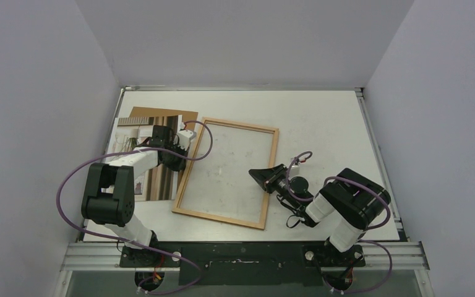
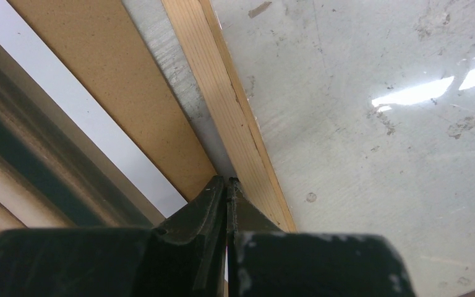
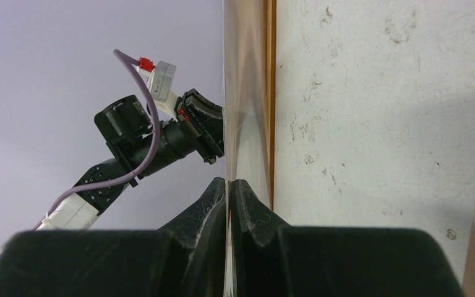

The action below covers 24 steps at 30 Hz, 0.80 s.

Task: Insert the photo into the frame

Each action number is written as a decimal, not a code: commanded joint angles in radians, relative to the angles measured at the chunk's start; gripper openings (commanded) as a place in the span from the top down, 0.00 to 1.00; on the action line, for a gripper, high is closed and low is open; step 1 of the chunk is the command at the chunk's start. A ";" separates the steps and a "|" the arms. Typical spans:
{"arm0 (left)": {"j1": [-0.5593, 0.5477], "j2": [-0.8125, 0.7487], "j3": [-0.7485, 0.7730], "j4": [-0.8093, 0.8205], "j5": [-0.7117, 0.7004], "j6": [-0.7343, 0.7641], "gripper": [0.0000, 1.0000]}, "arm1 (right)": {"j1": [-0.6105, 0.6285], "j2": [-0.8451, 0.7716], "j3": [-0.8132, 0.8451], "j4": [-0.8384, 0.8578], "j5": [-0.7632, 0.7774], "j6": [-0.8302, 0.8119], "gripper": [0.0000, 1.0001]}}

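The frame [image 1: 219,219], a light wooden border round a clear pane [image 2: 377,154], lies in the middle of the table. Left of it the photo [image 1: 159,182] lies face up, its striped print and white margin [image 2: 93,124] showing, on a brown backing sheet [image 1: 161,112]. My left gripper [image 1: 179,162] is shut and holds nothing. Its tips [image 2: 227,180] rest in the gap between the backing sheet [image 2: 130,80] and the frame's left border [image 2: 222,99]. Turned on its side over the frame's right part, my right gripper [image 1: 252,172] is shut on a thin glossy sheet [image 3: 244,93], seemingly the pane, seen edge-on between its jaws [image 3: 229,181].
Grey walls close in the table on the left, back and right. A metal rail [image 1: 241,253] with both arm bases runs along the near edge. In the right wrist view the left arm [image 3: 154,142] stands beyond the glossy sheet. Bare stained tabletop [image 1: 321,124] lies right of the frame.
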 commanded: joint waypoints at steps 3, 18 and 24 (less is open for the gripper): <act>-0.012 -0.037 0.006 -0.002 0.044 -0.007 1.00 | -0.010 -0.091 0.015 -0.019 0.001 0.013 0.95; -0.013 -0.038 0.003 0.005 0.050 -0.012 1.00 | -0.019 -0.077 0.039 -0.086 -0.020 -0.013 0.95; -0.011 -0.041 0.003 0.003 0.048 -0.013 1.00 | -0.036 -0.151 0.031 -0.239 -0.028 -0.121 0.95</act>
